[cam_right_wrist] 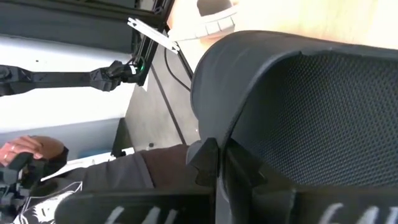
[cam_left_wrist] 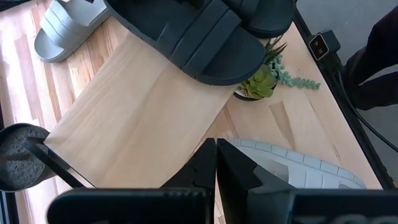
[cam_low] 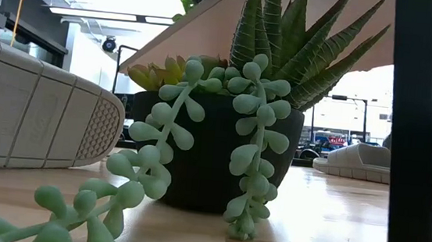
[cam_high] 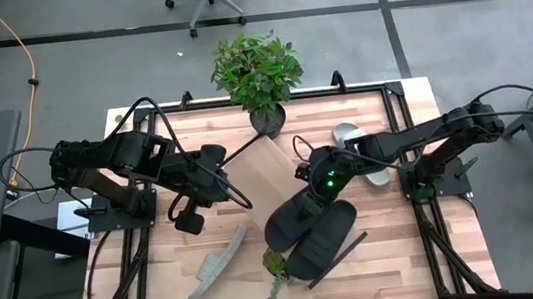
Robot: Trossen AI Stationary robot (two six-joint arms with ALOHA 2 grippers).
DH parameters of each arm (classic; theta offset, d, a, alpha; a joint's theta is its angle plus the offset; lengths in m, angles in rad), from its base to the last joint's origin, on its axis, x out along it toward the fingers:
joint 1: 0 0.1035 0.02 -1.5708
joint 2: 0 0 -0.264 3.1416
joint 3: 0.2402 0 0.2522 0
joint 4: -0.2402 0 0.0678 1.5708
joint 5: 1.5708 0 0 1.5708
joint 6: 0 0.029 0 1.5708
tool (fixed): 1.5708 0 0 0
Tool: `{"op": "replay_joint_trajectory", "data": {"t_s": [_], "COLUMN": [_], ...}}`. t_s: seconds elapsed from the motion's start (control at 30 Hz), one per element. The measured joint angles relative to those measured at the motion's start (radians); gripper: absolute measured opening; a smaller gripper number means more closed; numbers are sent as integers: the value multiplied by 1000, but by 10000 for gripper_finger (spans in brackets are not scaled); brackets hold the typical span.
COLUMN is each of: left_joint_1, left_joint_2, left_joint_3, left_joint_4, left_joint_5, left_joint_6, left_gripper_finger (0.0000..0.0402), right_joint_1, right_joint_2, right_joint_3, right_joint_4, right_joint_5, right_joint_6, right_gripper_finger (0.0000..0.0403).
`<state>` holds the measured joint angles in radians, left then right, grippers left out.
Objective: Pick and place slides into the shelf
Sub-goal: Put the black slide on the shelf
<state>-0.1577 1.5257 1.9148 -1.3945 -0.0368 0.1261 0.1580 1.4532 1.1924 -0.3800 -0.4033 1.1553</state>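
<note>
The shelf, a light-wood board with dark frame bars, lies slanted across the table's middle, one end raised over a small succulent. Two black slides sit on its near end. One grey slide rests on its side edge on the table at the near left. Another grey slide lies flat at the far right. My right gripper is shut on the black slide closer to it. My left gripper hangs shut to the left of the shelf, above the table, touching nothing. My right gripper pinches a curved black edge of the slide between its two fingers, next to a dimpled inner face. The fingers slant down from the table's right side. The slide fills the wrist view, so whether it rests on the shelf is hidden.
A tall potted plant stands at the table's far edge, just behind the shelf. A dark frame bar rises close to the low camera. Dark rails run along the table's sides. A person's hand shows beyond the table.
</note>
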Motion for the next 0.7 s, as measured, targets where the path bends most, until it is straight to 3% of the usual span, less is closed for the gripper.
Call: {"op": "replay_joint_trajectory", "data": {"t_s": [0.23,0.7], "left_joint_1": [0,0], "left_joint_2": [0,0], "left_joint_3": [0,0], "left_joint_4": [-12,-17], "left_joint_5": [0,0], "left_joint_6": [-1,2], "left_gripper_finger": [3,3], "right_joint_1": [2,1], "right_joint_2": [0,0], "right_joint_3": [0,0], "right_joint_4": [0,0], "right_joint_5": [29,-23], "right_joint_6": [33,45], "right_gripper_finger": [0,14]}}
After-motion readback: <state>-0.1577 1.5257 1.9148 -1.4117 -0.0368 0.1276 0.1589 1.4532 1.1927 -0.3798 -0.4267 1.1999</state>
